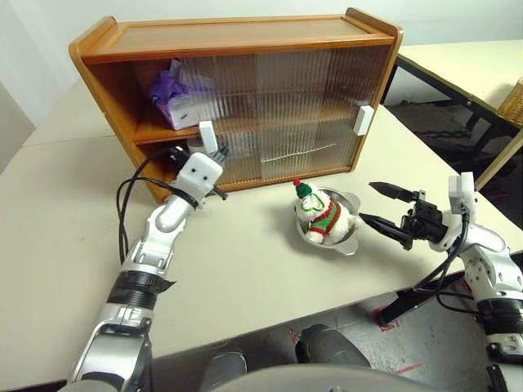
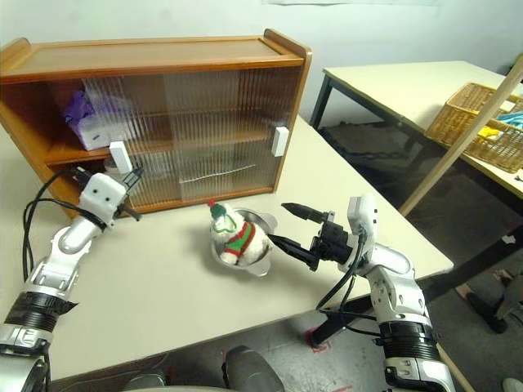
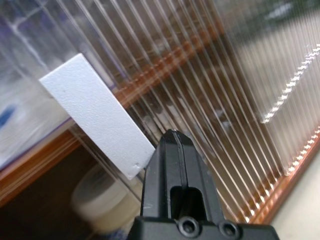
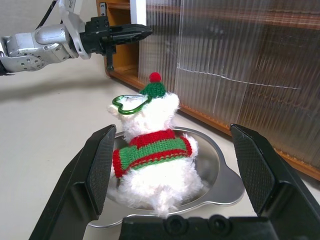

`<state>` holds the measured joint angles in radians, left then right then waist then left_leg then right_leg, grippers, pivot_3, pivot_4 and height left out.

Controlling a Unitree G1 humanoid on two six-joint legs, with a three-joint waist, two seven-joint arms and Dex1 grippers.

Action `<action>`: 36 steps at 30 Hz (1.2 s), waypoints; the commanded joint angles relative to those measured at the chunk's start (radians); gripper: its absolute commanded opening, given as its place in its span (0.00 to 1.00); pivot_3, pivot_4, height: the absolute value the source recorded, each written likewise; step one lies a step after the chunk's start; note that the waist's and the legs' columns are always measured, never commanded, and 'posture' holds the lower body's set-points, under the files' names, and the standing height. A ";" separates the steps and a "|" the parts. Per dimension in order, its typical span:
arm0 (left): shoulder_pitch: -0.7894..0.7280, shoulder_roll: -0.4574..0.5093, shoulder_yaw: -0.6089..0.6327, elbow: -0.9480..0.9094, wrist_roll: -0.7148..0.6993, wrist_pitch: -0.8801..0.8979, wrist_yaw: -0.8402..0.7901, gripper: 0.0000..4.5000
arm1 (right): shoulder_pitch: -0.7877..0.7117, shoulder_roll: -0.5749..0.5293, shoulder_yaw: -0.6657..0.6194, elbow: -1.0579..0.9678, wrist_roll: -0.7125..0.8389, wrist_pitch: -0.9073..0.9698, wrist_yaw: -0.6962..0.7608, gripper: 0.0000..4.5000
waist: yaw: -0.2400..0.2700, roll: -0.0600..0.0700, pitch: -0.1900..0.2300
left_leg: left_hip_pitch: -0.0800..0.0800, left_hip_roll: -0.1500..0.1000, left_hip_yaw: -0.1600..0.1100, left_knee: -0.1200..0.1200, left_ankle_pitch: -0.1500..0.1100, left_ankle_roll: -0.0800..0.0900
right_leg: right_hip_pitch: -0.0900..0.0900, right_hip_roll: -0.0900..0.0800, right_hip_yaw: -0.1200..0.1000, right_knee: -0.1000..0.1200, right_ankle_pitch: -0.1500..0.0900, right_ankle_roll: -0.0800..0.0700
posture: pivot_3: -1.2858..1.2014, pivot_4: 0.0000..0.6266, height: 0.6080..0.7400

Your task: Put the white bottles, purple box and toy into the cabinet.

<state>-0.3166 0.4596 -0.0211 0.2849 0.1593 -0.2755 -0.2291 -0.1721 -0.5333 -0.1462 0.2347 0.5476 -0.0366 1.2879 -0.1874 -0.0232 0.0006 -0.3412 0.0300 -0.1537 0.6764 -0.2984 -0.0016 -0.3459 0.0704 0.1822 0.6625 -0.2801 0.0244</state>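
The brown cabinet (image 1: 245, 37) stands at the back of the table, its left sliding door pushed partly aside. The purple box (image 1: 174, 100) lies on the upper shelf in the open left end. One white bottle (image 3: 102, 197) sits on the lower shelf behind the door's edge. My left gripper (image 1: 219, 153) is shut, its tip just beside the left door's white handle (image 1: 207, 135). The toy (image 1: 321, 214) sits upright in a round steel bowl (image 1: 353, 242) on the table. My right gripper (image 1: 368, 202) is open right of the bowl, a finger on either side of the toy, apart from it.
The cabinet's right door, with its own white handle (image 1: 364, 119), is closed. A black cable (image 1: 127, 204) loops beside my left arm. A second table holding a wicker basket (image 2: 482, 122) stands to the right, with a slanted wooden pole (image 2: 458, 151) in front of it.
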 commanded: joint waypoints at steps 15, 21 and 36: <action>0.132 0.078 0.232 -0.085 -0.073 0.082 0.078 0.00 | -0.046 -0.007 0.018 0.029 -0.016 0.016 0.033 1.00 | 0.007 -0.001 0.001 | 0.000 0.000 0.000 -0.005 0.003 -0.004 | -0.006 0.001 0.000 0.005 0.002 -0.003 | 0.47 0.00 1.00; 0.158 0.102 0.277 -0.087 -0.088 0.080 0.078 0.00 | -0.086 -0.010 0.025 0.068 -0.022 0.014 0.054 1.00 | 0.032 -0.001 0.001 | 0.000 0.001 0.000 -0.007 0.005 -0.006 | -0.007 0.001 0.000 0.005 0.004 -0.007 | 0.48 0.00 1.00; 0.269 0.076 0.220 -0.172 -0.447 0.009 -0.301 0.36 | -0.189 -0.079 -0.086 0.228 0.017 0.022 0.082 1.00 | 0.077 -0.001 0.001 | 0.002 0.003 0.000 -0.017 0.010 -0.018 | -0.010 0.001 0.000 0.005 0.004 -0.017 | 0.49 0.00 1.00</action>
<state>-0.0648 0.5321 0.1918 0.1306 -0.2350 -0.2763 -0.4676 -0.3399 -0.6003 -0.1960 0.4330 0.5515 -0.0064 1.3681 -0.1101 -0.0241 0.0012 -0.3393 0.0328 -0.1538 0.6599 -0.2881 -0.0195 -0.3558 0.0712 0.1823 0.6670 -0.2771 0.0079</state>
